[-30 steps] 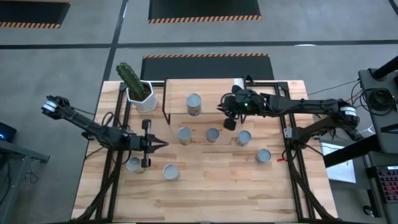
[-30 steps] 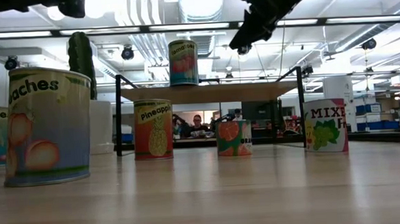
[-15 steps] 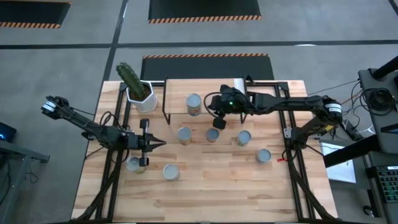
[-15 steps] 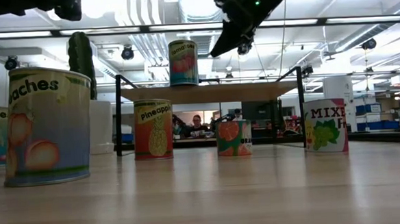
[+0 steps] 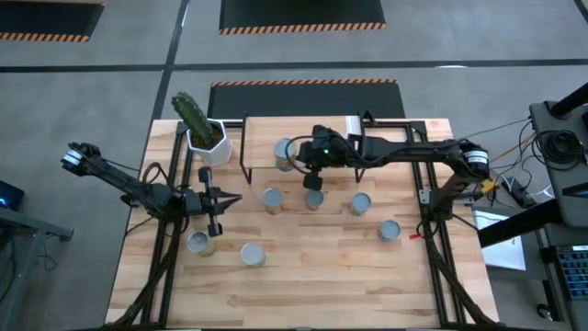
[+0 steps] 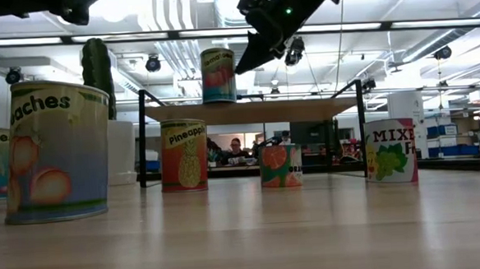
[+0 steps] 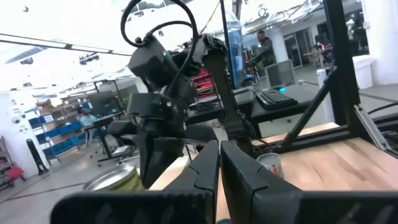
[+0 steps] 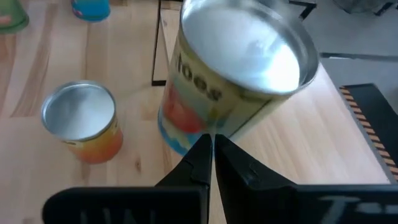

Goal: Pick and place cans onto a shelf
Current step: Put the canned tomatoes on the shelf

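Note:
A tomato can [image 5: 286, 152] stands upright on the shelf's wooden top board [image 6: 251, 112]; it also shows in the low view [image 6: 218, 74]. My right gripper [image 5: 306, 169] is shut, high over the shelf, its tips [image 6: 236, 67] right beside that can's right side [image 8: 205, 124]. Several more cans stand on the tabletop, among them a pineapple can [image 6: 183, 154] and a peaches can [image 6: 56, 152]. My left gripper [image 5: 237, 199] is shut and empty above the table's left part, its fingers [image 7: 219, 163] pointing toward the table's right. My right gripper's shut fingertips [image 8: 211, 152] slant down toward the lower side wall [image 8: 199, 127] of the tomato can on the shelf, coming from the table's right. I cannot tell whether they touch it. The can stands on the board.
A white pot with a cactus [image 5: 197, 124] stands at the far left corner. Cans stand in a row in front of the shelf [image 5: 273, 199] [image 5: 314, 199] [image 5: 359, 203]. Others stand nearer the front [image 5: 390, 230] [image 5: 253, 255] [image 5: 197, 243]. Black frame posts [image 5: 424, 198] flank the table.
My right gripper has swept toward the table's left above the shelf, up to the tomato can, and has closed. My left gripper has shifted a little toward the far edge and rolled about its axis.

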